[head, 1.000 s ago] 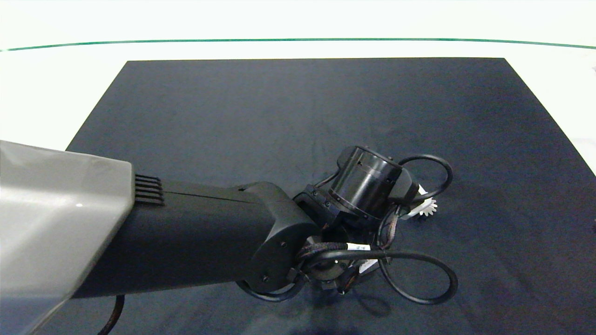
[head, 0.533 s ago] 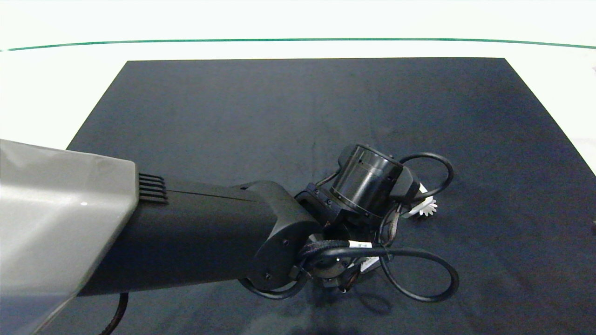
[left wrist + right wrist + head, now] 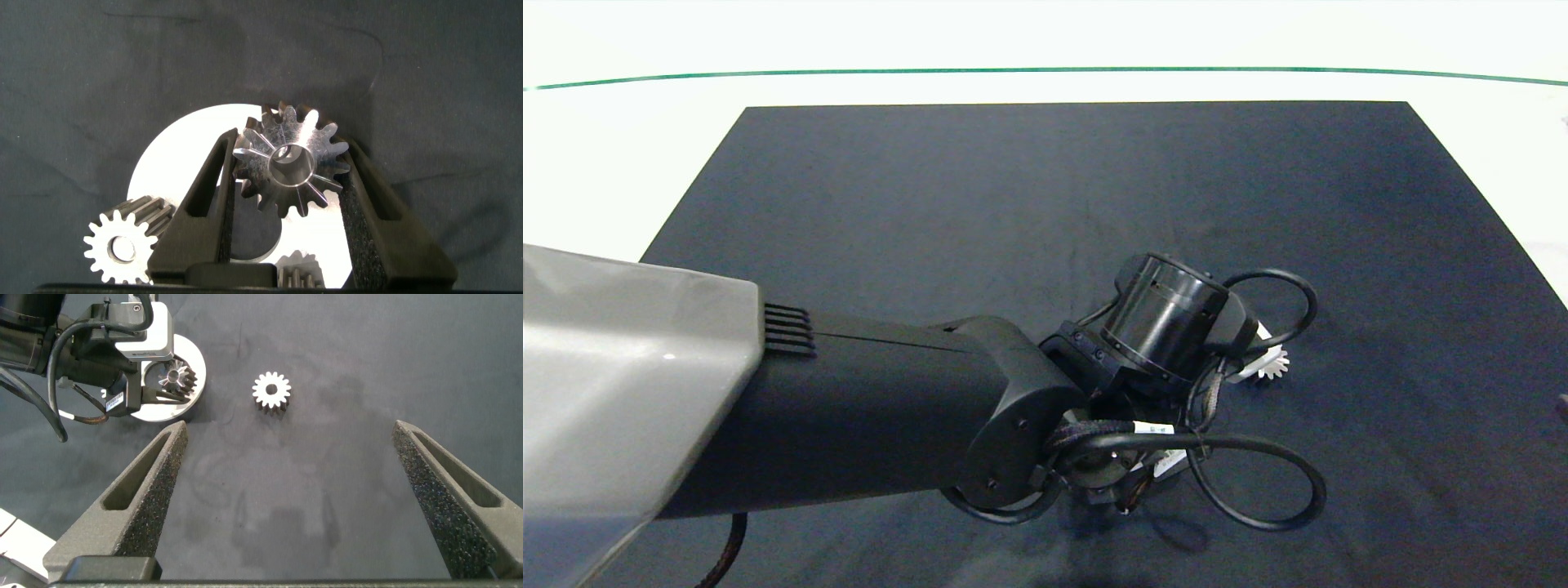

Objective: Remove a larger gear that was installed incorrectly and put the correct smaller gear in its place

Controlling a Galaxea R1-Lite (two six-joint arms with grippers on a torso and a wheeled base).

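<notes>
L hand pinching larger gear btwn both fingers, gear tilted, over white round base on dark mat. Small gear sits at base edge, just beside L finger. Head view: L arm reaches in across mat, covers most of base.

R hand spread wide, holding nothing, above mat, well apart from base. Smaller gear lies flat on mat, loose, near base, btwn base and R hand.
</notes>
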